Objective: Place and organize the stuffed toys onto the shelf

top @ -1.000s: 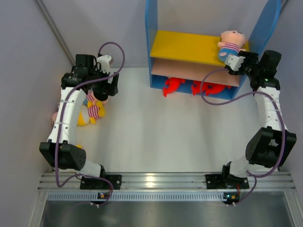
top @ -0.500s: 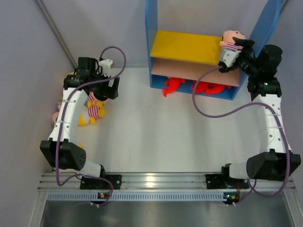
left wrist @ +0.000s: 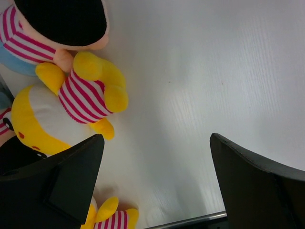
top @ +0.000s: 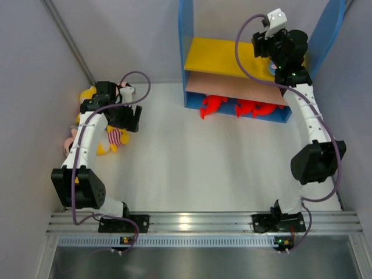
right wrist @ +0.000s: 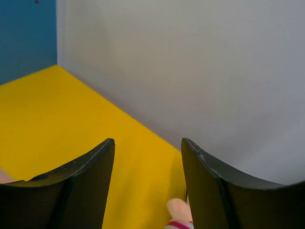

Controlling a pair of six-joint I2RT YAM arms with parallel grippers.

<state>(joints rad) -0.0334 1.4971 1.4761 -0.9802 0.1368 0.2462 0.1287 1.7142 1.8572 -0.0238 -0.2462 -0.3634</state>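
Note:
The shelf has blue side panels (top: 185,35), a yellow upper board (top: 221,55) and a pinkish middle board (top: 232,87). Red toys (top: 214,106) lie under the middle board. My right gripper (top: 260,47) hovers over the yellow board (right wrist: 71,124) with its jaws apart (right wrist: 147,140). A peach doll hand with a striped cuff (right wrist: 175,207) shows low by its right finger; the rest of the doll is mostly hidden. My left gripper (top: 129,119) is open and empty (left wrist: 157,138) beside a yellow striped figure (left wrist: 81,90) and a black-haired boy doll (left wrist: 62,19).
More toys lie piled by the left wall (top: 87,136), with another yellow figure (left wrist: 107,217) under my left finger. The grey back wall (right wrist: 190,57) stands right behind the yellow board. A metal rail (top: 186,224) runs along the near edge.
My right arm swung up and left over the yellow board, and the boy doll it carried now barely shows from above. My left gripper shifted slightly nearer beside the toy pile.

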